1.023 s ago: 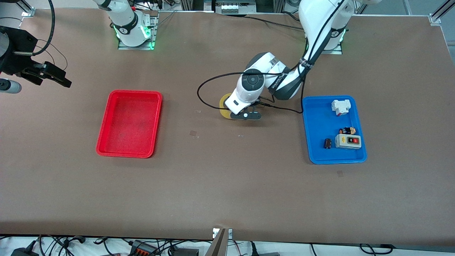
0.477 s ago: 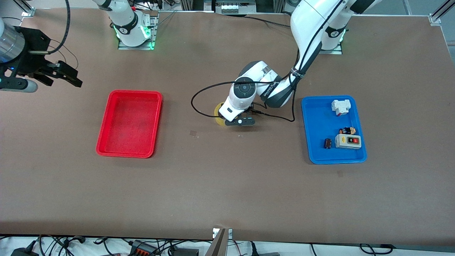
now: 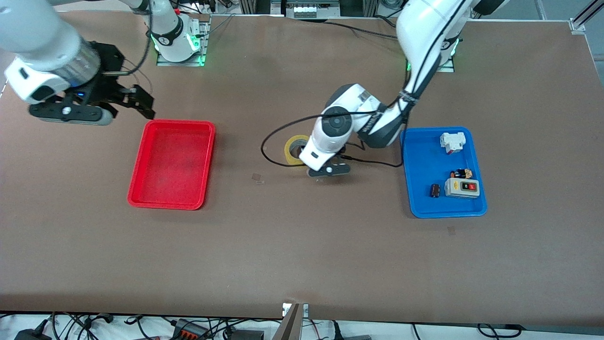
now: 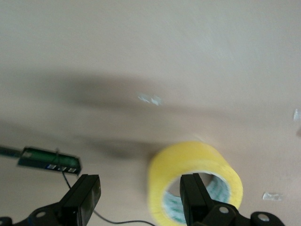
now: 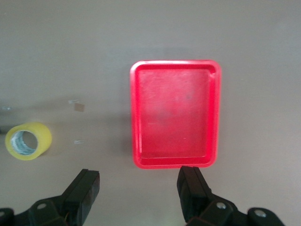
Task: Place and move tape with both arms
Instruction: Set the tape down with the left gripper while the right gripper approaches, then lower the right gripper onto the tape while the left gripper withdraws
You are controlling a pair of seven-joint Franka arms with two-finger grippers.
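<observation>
From my station I see the tape (image 3: 296,149) lying flat on the tabletop (image 3: 302,255), roughly midway between the red tray (image 3: 171,163) and the blue tray (image 3: 441,173), hole facing up. The left end effector (image 4: 141,200) hangs low right at the roll; its fingers (image 4: 84,197) are spread wide and hold nothing, and in the left wrist view one finger sits in front of the roll's hole while the other is well clear of the roll, over bare tabletop. Whether that nearer finger touches the tape I cannot tell. The left arm (image 3: 377,123) reaches in from its base toward the middle of the tabletop, with a black cable (image 3: 273,134) looping off the wrist. The right end effector (image 5: 138,197) is up in the air over the tabletop just beside the red tray, toward the right arm's end; its fingers are also apart and empty, and its wrist view looks down on the empty red tray with the tape farther off. The blue tray holds a white-grey switch box (image 3: 462,188) with red and black buttons, a white part (image 3: 452,141), a small dark cylinder (image 3: 434,190) and another small dark part (image 3: 461,173).
</observation>
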